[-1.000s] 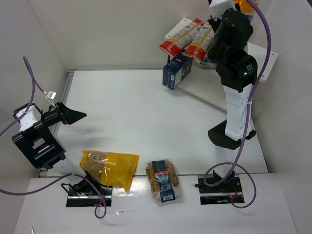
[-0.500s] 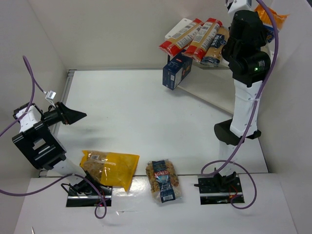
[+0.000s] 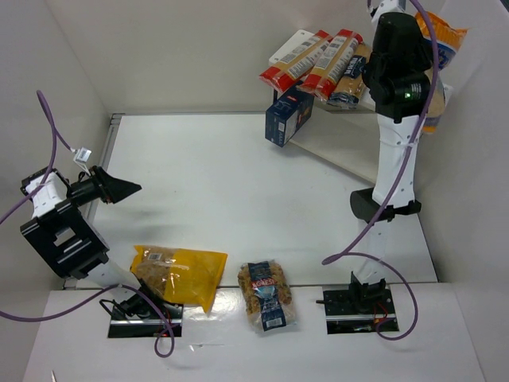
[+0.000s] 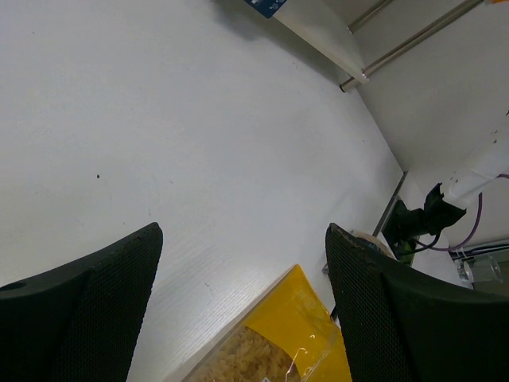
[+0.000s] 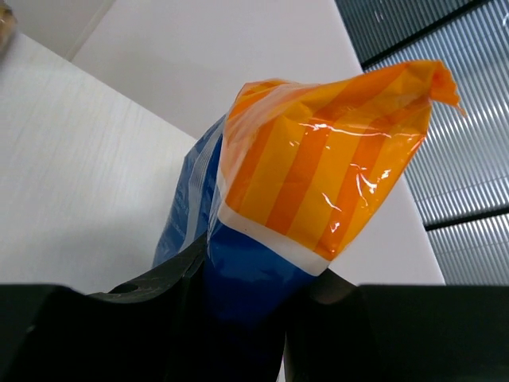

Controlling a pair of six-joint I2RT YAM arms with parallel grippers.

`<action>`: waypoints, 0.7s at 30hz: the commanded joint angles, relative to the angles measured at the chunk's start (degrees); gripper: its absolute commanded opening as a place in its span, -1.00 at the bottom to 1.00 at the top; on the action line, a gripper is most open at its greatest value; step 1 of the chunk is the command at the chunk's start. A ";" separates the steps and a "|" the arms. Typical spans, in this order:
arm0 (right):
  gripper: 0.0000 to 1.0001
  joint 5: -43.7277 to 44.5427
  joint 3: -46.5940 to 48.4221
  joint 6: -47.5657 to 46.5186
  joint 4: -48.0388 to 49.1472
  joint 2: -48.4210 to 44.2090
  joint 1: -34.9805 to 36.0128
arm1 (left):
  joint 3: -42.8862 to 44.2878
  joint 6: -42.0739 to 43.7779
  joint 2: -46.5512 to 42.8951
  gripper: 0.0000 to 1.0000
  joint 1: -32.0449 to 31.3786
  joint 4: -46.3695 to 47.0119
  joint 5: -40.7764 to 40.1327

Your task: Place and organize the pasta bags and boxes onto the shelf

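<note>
My right gripper is shut on the blue bag with an orange striped top, held high at the far right over the white shelf. Two long tan packs with red ends and a third pack lie on the top tier. The navy box stands at the lower tier's left end. The yellow bag and a small clear bag lie near the front edge. My left gripper is open above the table, with the yellow bag just below its fingers.
White walls close in the table on the left, back and right. The shelf's thin legs show in the left wrist view. Purple cables trail from both arms, and the arm bases sit at the near edge.
The right arm has swung right and downward with the blue bag, uncovering the packs on the top tier. The left arm and the bags on the table have not moved.
</note>
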 commanded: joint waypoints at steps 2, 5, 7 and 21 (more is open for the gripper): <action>-1.00 -0.62 1.96 -5.49 13.07 2.30 -0.34 | -0.14 2.66 -2.13 0.78 -0.07 0.58 1.99; -1.00 -1.15 1.96 -5.49 13.70 3.80 -0.34 | -0.14 2.66 -2.74 0.78 -0.07 0.58 1.99; -1.00 -1.76 1.96 -4.97 13.70 4.33 -0.34 | -0.14 2.66 -2.74 0.78 -0.07 0.58 1.47; -1.00 -6.25 1.96 -2.24 15.37 8.10 -5.00 | -0.14 2.66 -2.74 0.78 -0.07 0.58 1.47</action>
